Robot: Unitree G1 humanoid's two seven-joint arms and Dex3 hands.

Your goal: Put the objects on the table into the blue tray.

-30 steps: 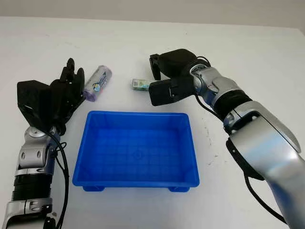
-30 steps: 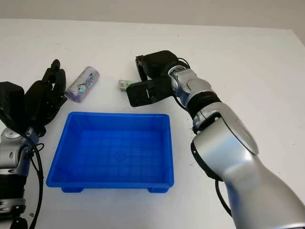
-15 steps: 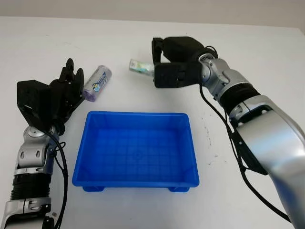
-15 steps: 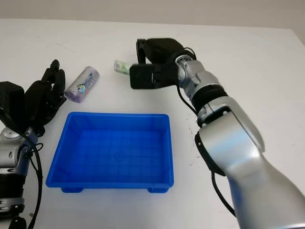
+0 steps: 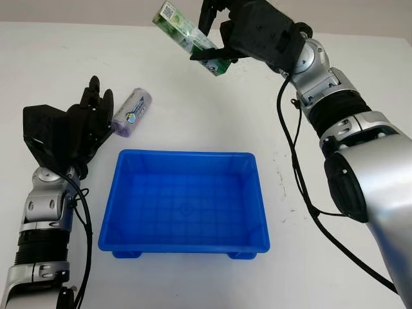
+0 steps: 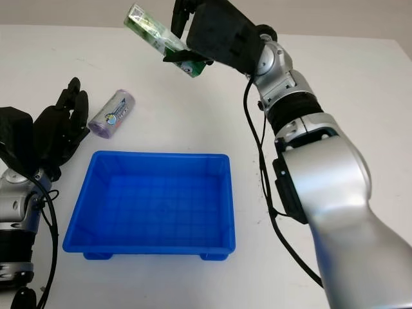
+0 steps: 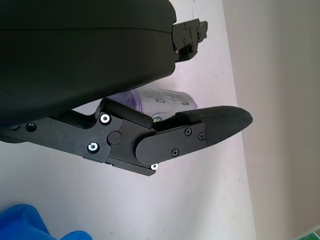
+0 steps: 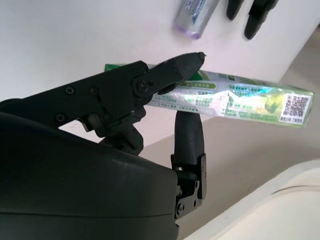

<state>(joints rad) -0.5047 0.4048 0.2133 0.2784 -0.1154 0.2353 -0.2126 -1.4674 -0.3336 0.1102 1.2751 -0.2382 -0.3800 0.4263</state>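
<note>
Gripping a green box [image 5: 190, 37] of shiny foil-like packaging, the right hand [image 5: 248, 32] is raised high above the white tabletop [image 5: 193, 84], its black fingers [image 8: 172, 75] clamped on one end while the other end, printed with a small square code, juts out tilted up and away from the palm. Below that hand and nearer the robot sits the blue tray [image 5: 184, 201], with nothing inside it. The purple roll [image 5: 131, 113] lies on the tabletop just to the right of the fingers of the left hand [image 5: 77, 129], which is open and holds nothing; from the left wrist camera the roll [image 7: 165, 100] shows between that hand's shell and one outstretched finger [image 7: 200, 130]. The tray stands just beside the left hand, toward the robot's right.
</note>
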